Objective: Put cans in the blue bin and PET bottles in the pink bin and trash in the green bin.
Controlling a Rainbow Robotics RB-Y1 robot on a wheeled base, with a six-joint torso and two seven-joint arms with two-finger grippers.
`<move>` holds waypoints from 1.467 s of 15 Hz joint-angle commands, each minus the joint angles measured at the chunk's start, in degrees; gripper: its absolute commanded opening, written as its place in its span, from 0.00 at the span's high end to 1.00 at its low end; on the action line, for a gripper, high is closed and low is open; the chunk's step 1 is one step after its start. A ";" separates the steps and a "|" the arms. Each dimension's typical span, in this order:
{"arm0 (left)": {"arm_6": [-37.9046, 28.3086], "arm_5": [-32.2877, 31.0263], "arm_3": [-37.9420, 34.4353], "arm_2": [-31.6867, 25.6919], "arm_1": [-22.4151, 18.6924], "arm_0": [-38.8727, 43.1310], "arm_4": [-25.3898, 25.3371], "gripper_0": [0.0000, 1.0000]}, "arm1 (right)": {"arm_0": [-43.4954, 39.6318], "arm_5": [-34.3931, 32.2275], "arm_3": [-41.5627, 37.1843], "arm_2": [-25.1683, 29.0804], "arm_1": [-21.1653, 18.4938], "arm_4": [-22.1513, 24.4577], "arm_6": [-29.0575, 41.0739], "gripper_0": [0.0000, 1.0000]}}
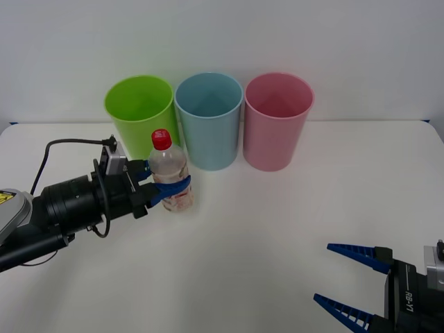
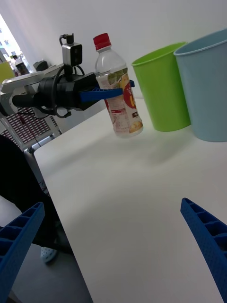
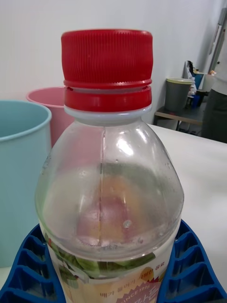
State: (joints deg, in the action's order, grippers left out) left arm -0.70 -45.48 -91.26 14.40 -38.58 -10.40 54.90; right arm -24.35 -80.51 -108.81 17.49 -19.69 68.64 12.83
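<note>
My left gripper is shut on the PET bottle, a clear one with a red cap and a pale label, in front of the gap between the green bin and the blue bin. The pink bin stands at the right end of the row. In the right wrist view the bottle hangs tilted, its base well above the table, near the green bin. The left wrist view has the bottle held between the blue fingers. My right gripper waits open near the table's front right.
The three bins stand close together in a row against the back wall. The white table is bare between the bottle and my right gripper. The table's left edge drops off beside the left arm.
</note>
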 commanded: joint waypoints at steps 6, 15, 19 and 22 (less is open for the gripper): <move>-8.00 4.17 -3.75 1.25 -2.99 -5.42 -1.90 0.72 | 0.00 0.00 0.00 0.00 0.00 0.00 0.00 0.00; -13.45 15.16 -1.02 14.34 -3.26 -23.97 -4.89 0.74 | 0.00 0.00 0.00 0.00 0.00 0.00 0.00 0.00; -14.59 17.44 3.11 16.63 -1.24 -30.65 -6.21 0.74 | 0.00 0.00 0.00 0.00 0.00 0.00 0.00 0.00; -16.08 17.71 8.38 16.72 3.25 -35.04 -3.40 0.76 | 0.00 0.00 0.00 0.00 0.00 0.00 0.00 0.00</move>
State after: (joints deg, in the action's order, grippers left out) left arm -16.39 -27.94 -84.15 31.10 -36.44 -44.50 50.72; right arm -24.35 -80.51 -108.81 17.49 -19.69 68.64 12.83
